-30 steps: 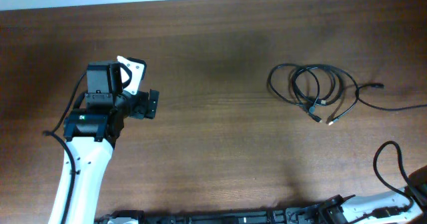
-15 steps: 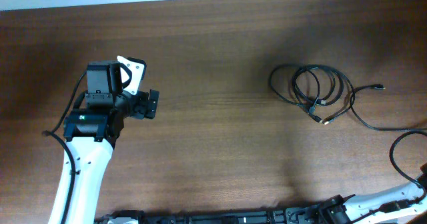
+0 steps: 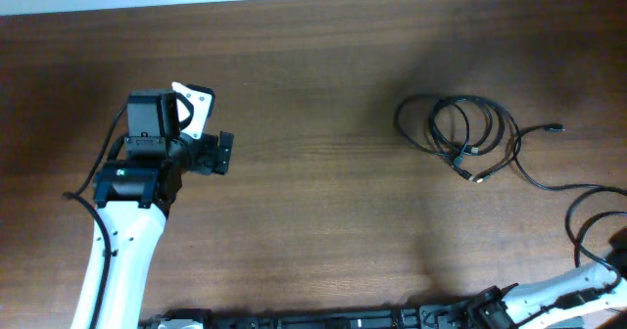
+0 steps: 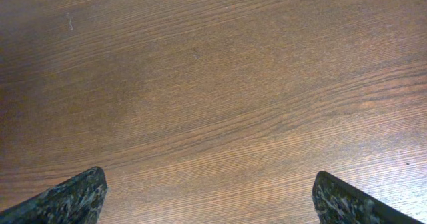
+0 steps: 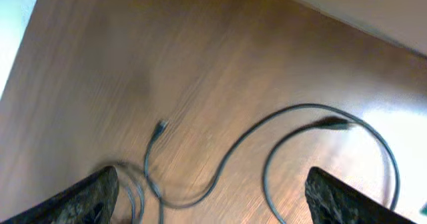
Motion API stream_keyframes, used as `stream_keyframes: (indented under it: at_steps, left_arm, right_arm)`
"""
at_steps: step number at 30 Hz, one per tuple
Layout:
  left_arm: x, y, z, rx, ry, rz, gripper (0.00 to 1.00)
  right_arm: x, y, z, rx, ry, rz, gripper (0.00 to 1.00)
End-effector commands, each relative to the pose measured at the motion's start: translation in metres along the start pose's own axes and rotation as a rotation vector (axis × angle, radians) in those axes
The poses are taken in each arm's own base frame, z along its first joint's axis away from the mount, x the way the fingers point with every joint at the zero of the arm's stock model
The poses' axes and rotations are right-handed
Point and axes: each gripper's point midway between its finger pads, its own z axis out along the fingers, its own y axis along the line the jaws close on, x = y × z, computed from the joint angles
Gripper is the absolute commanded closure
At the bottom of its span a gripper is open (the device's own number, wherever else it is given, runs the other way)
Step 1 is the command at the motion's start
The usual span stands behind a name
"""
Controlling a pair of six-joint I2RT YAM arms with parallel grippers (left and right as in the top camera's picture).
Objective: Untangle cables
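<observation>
The cables (image 3: 460,138) are thin black cords bunched in loose loops at the table's right. One strand (image 3: 549,184) trails from the bunch toward the right edge and curls into a loop (image 3: 586,216). In the right wrist view that strand (image 5: 227,164) and its small plug (image 5: 160,125) lie on the wood between the wide-apart fingers of my right gripper (image 5: 213,201), which is open and holds nothing. My left gripper (image 4: 210,201) is open over bare wood at the far left (image 3: 217,153), well away from the cables.
The brown wooden table (image 3: 323,202) has a pale wall strip along its far edge. My right arm (image 3: 578,285) enters at the near right corner, and a black base rail (image 3: 323,319) runs along the front edge.
The trailing strand has slid toward the near right and now curls into a loop by the right edge. My right arm has come down toward the table. The left arm has not moved.
</observation>
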Motion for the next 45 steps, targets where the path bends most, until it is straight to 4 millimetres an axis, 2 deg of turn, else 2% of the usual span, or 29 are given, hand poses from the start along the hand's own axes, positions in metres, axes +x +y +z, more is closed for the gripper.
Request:
stream_keyframes:
  at_steps: [1, 4, 6, 9, 11, 15, 19, 24, 29, 34, 39, 42, 44, 45]
  left_arm:
    - [-0.003, 0.0, -0.004, 0.006, -0.018, 0.007, 0.01]
    - [-0.003, 0.0, -0.004, 0.006, -0.018, 0.007, 0.01]
    - [-0.003, 0.0, -0.004, 0.007, -0.018, 0.007, 0.01]
    - [-0.003, 0.0, -0.004, 0.006, -0.018, 0.007, 0.01]
    - [-0.003, 0.0, -0.004, 0.006, -0.019, 0.007, 0.01]
    - [-0.003, 0.0, -0.004, 0.006, -0.018, 0.007, 0.01]
    - [-0.003, 0.0, -0.004, 0.006, -0.018, 0.007, 0.01]
    - [-0.003, 0.0, -0.004, 0.006, -0.018, 0.007, 0.01]
    - [-0.003, 0.0, -0.004, 0.006, -0.018, 0.007, 0.01]
    - [-0.003, 0.0, -0.004, 0.006, -0.018, 0.007, 0.01]
    - [-0.003, 0.0, -0.004, 0.006, -0.018, 0.007, 0.01]
    - [-0.003, 0.0, -0.004, 0.006, -0.018, 0.007, 0.01]
    - [-0.003, 0.0, -0.004, 0.006, -0.018, 0.007, 0.01]
    - [-0.003, 0.0, -0.004, 0.006, -0.018, 0.007, 0.01]
  right_arm:
    - [0.028, 0.058, 0.006, -0.081, 0.081, -0.251, 0.13]
    - [0.059, 0.096, 0.011, -0.084, 0.167, -0.425, 0.13]
    - [0.077, 0.113, 0.017, -0.051, 0.213, -0.536, 0.13]
    - [0.095, 0.126, 0.026, -0.04, 0.269, -0.634, 0.12]
    - [0.121, 0.133, 0.044, -0.046, 0.359, -0.715, 0.12]
    - [0.154, 0.132, 0.084, -0.045, 0.464, -0.77, 0.12]
    - [0.18, 0.12, 0.124, -0.047, 0.531, -0.763, 0.12]
    - [0.224, 0.108, 0.167, -0.063, 0.603, -0.774, 0.13]
    - [0.266, 0.104, 0.188, -0.086, 0.663, -0.927, 0.13]
    - [0.287, 0.093, 0.201, -0.014, 0.683, -1.011, 0.13]
    - [0.289, 0.089, 0.211, 0.011, 0.657, -1.03, 0.29]
    - [0.286, 0.089, 0.213, 0.021, 0.644, -1.035, 0.51]
    - [0.285, 0.087, 0.213, 0.028, 0.642, -1.035, 0.73]
    - [0.285, 0.088, 0.214, 0.027, 0.64, -1.035, 0.87]
